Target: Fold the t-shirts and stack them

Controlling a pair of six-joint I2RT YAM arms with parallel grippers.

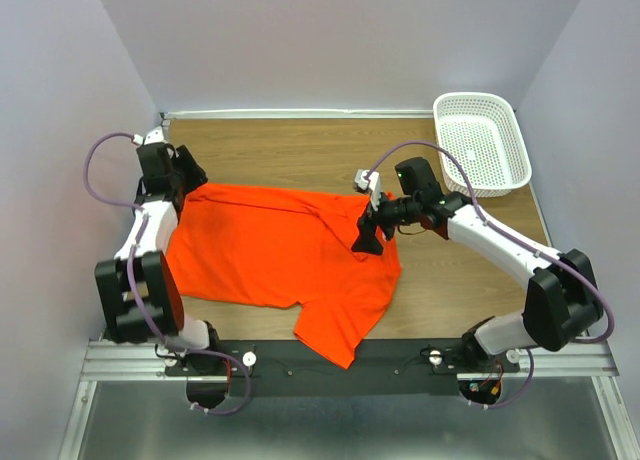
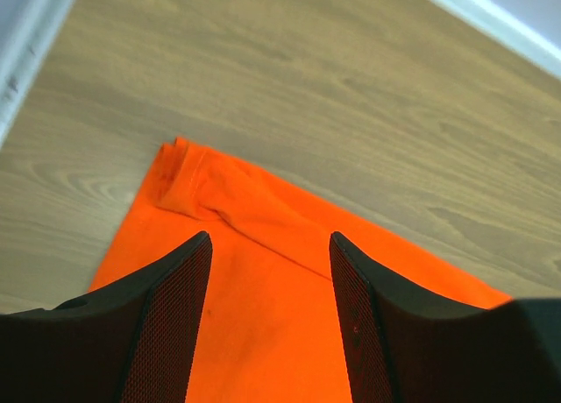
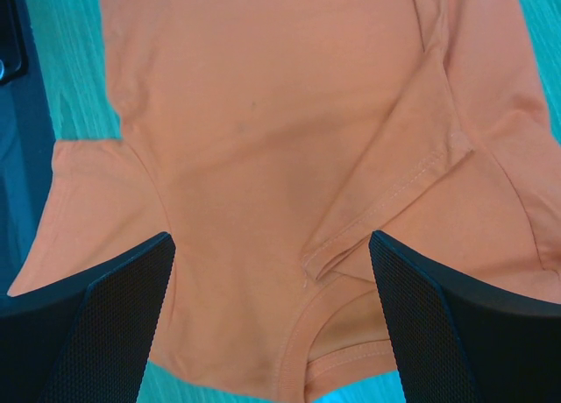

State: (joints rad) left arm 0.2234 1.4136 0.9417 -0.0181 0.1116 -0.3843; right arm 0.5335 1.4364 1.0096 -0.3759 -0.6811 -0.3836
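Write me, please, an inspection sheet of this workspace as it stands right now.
Surface: wooden table, bare wood showing around the shirt.
Job's things: one orange t-shirt, spread out and not yet folded square; one sleeve reaches over the near edge, and a flap of cloth lies across the collar.
Clutter: white basket at the far right corner, apart from the shirt.
Grippers: left gripper open over the shirt's far left corner; right gripper open over the collar.
Cables: purple cables loop from both arms; none lies on the shirt.
Surroundings: pale walls on three sides.
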